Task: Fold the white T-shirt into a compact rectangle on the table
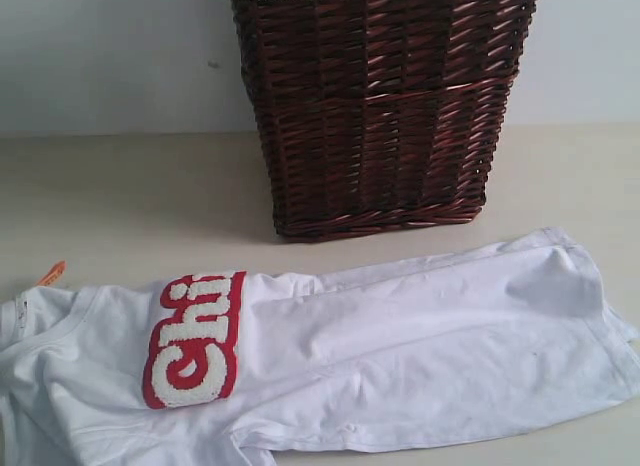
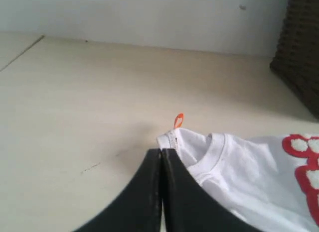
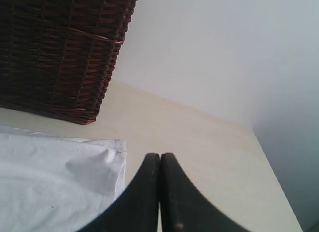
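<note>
T-shirt (image 1: 400, 356): flat on near surface (image 1: 130, 206); long axis left–right; collar left, hem right.
Basket (image 1: 380, 106): far, behind T-shirt.
Left jaws: pressed together, beside collar.
Right jaws: pressed together, beside hem.

Soft diffuse light, moderately bright, even. Faint blurred shadow of wicker basket (image 1: 385, 106) on table (image 1: 130, 206), just left of basket base in exterior view. In front of basket, white T-shirt (image 1: 420, 346) near washed out; folds show only as pale grey shading. Exterior view slightly soft, grainy. Left wrist view: basket corner dim, out of focus; left gripper (image 2: 161, 151) black, featureless, smudgy shadow beside tips. Right wrist view: wall (image 3: 224, 53) darkens to grey-blue away from basket.
</note>
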`<act>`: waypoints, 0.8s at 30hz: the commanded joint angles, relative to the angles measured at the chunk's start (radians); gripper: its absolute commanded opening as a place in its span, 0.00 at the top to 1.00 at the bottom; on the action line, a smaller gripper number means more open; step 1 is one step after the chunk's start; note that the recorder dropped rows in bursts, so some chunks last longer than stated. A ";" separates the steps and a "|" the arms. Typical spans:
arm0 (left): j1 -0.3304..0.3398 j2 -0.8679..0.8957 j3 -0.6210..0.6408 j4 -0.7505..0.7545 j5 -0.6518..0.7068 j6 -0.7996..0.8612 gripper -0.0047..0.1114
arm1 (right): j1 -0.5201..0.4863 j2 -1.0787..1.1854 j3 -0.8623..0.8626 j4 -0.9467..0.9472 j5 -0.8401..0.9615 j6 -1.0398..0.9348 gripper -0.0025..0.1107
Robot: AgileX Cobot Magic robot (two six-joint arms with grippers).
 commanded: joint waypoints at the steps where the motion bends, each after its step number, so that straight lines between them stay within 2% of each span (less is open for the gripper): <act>1: -0.075 -0.006 0.001 0.006 0.004 0.055 0.96 | -0.006 -0.003 0.001 0.008 -0.002 -0.002 0.98; 5: -0.152 -0.006 0.001 0.006 0.002 0.060 0.96 | -0.006 -0.003 0.001 0.008 -0.002 -0.002 0.98; 24: -0.152 -0.006 0.001 -0.004 0.002 0.072 0.96 | -0.006 -0.003 0.001 0.027 -0.010 -0.002 0.98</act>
